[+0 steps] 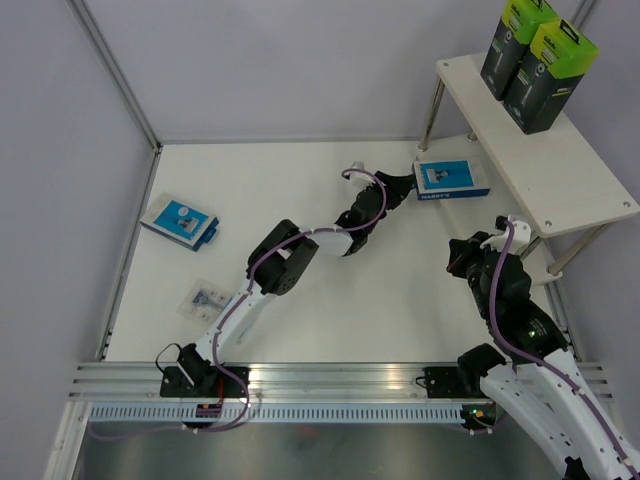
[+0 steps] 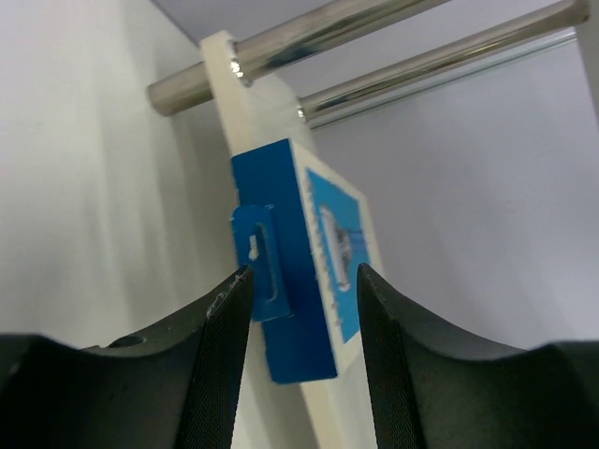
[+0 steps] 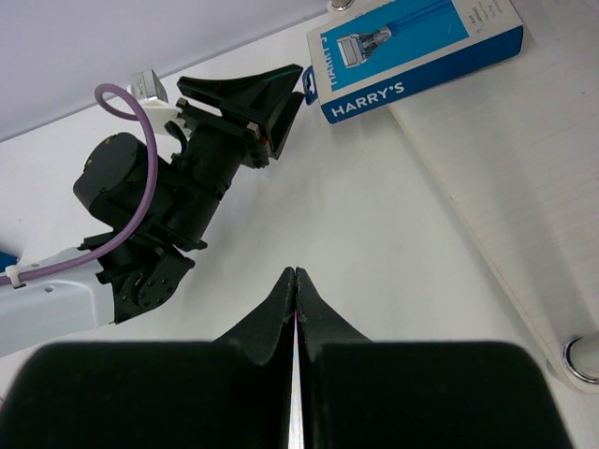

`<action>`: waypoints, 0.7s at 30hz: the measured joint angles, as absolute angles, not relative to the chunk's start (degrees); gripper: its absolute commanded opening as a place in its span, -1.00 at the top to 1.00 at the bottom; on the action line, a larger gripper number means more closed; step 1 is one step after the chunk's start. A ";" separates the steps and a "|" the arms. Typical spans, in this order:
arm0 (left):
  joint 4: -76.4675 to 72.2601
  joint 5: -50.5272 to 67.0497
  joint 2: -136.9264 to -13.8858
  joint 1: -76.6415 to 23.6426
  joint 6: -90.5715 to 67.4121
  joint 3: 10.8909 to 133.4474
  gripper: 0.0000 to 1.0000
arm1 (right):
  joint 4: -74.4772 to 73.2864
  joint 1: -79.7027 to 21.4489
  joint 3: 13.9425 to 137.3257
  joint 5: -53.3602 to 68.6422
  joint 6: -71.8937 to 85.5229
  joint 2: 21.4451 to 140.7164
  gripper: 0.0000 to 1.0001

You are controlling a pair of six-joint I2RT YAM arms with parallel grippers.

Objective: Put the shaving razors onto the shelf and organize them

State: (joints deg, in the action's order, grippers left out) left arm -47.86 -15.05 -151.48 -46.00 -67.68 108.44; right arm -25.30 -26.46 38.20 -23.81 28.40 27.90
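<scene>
One flat blue-and-white razor box (image 1: 452, 180) lies on the shelf's lower board (image 3: 505, 168), its hang-tab end sticking out over the edge. My left gripper (image 1: 405, 187) is open, its jaws on either side of that tab end (image 2: 281, 187) with gaps on both sides. It also shows in the right wrist view (image 3: 290, 103). Two tall black boxes with lime-green tops (image 1: 530, 60) stand on the shelf's top board (image 1: 560, 170). A second blue-and-white box (image 1: 180, 222) and the clear blister pack (image 1: 205, 300) lie on the table at left. My right gripper (image 3: 296, 271) is shut and empty.
The shelf's silver legs (image 1: 433, 112) stand at the table's far right, and its metal rails (image 2: 374, 28) show in the left wrist view. The right arm (image 1: 500, 280) hovers by the shelf's near end. White walls enclose the table.
</scene>
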 measured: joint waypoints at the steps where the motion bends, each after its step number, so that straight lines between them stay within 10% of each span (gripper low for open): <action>1: -48.34 -15.18 -151.13 -45.95 -67.64 107.02 -0.10 | -25.19 -26.46 38.20 -23.81 28.29 28.10 0.94; 21: -48.86 -14.81 -150.36 -44.86 -68.99 109.03 -0.06 | -24.29 -26.46 38.20 -23.79 28.23 28.64 0.92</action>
